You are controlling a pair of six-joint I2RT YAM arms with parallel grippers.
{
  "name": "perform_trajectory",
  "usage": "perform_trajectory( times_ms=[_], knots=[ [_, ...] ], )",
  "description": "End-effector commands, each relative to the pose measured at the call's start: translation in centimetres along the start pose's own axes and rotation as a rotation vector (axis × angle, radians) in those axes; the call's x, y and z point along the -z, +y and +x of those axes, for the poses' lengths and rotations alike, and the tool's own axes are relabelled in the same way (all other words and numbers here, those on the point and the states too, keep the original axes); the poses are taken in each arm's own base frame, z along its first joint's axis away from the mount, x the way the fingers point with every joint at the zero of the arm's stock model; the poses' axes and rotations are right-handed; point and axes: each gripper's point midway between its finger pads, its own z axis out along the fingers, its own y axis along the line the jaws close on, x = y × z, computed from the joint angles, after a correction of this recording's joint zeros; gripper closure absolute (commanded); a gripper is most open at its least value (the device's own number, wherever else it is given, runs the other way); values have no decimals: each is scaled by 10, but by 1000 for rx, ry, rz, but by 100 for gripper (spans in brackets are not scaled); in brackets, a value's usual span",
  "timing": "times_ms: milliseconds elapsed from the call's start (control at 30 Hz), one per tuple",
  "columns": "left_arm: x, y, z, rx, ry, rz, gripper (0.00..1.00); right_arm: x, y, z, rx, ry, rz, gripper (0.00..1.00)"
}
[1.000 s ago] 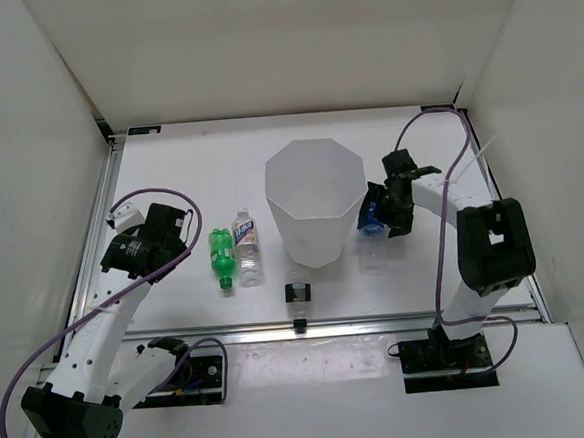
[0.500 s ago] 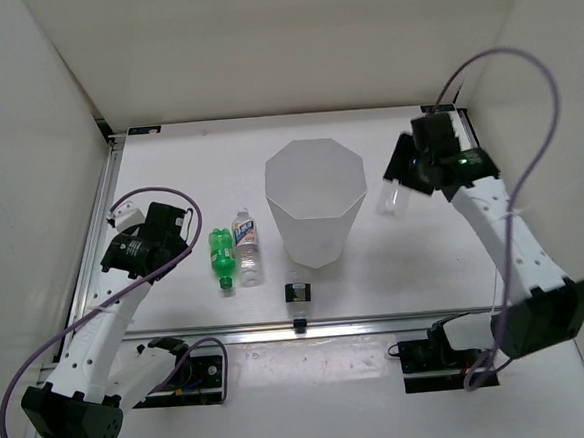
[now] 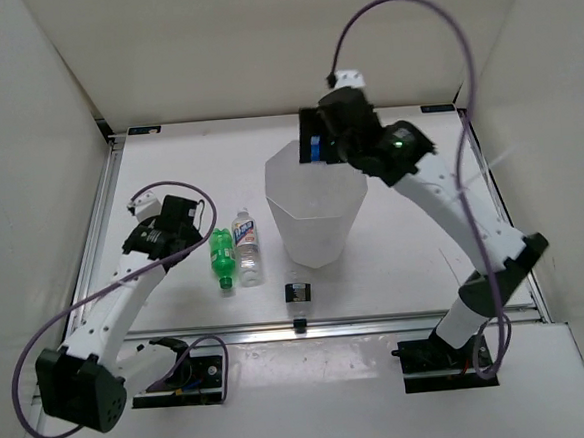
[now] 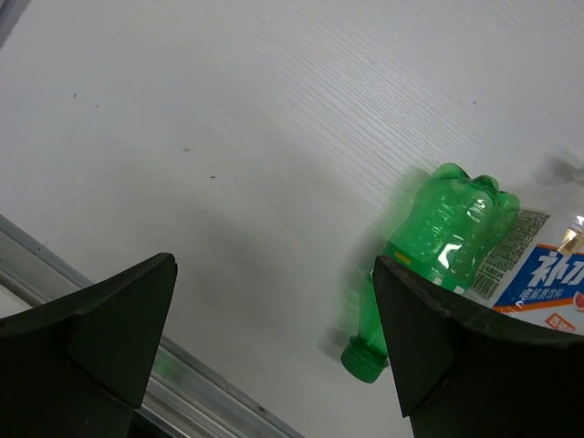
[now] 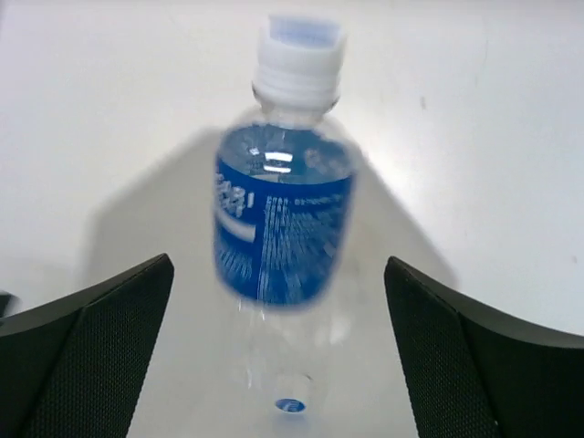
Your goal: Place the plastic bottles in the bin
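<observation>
The white bin (image 3: 319, 239) stands mid-table. My right gripper (image 3: 319, 149) hangs over its back rim, jaws wide open (image 5: 278, 356). The clear bottle with the blue label (image 5: 283, 228) is blurred between the fingers (image 5: 91, 338), touching neither, base pointing away, with white bin wall behind it. It shows as a blue patch (image 3: 313, 147) from above. The green bottle (image 3: 220, 256) and the white-red label bottle (image 3: 245, 244) lie side by side left of the bin. My left gripper (image 3: 193, 241) is open and empty just left of the green bottle (image 4: 447, 228). The plain clear bottle is not in view.
A small clear bottle with a black label and black cap lies in front of the bin near the front rail (image 3: 330, 327). White walls close in the table on the left, back and right. The right arm's purple cable loops high over the back right.
My right arm swung from right of the bin up over its back rim and opened on the blue-label bottle. The clear bottle right of the bin is gone. My left gripper edged toward the green bottle.
</observation>
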Motion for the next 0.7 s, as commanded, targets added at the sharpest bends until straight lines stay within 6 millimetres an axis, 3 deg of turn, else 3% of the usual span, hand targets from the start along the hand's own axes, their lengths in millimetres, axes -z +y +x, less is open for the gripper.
perform_trajectory(
  times_ms=[0,133,400,567,667],
  knots=[
    [-11,-28,-6,-35,-22,52,0,-12,-17,43,125,122,112,0],
    [-20,-63,-1,-108,-4,149,0,10,-32,17,128,43,113,0],
    [-29,-116,26,-222,76,294,0,29,-53,17,86,28,96,0],
    [-42,-132,50,-262,142,324,0,38,-67,21,81,35,119,0],
    [-52,-127,64,-263,178,289,5,45,-72,15,81,16,121,0]
  ],
)
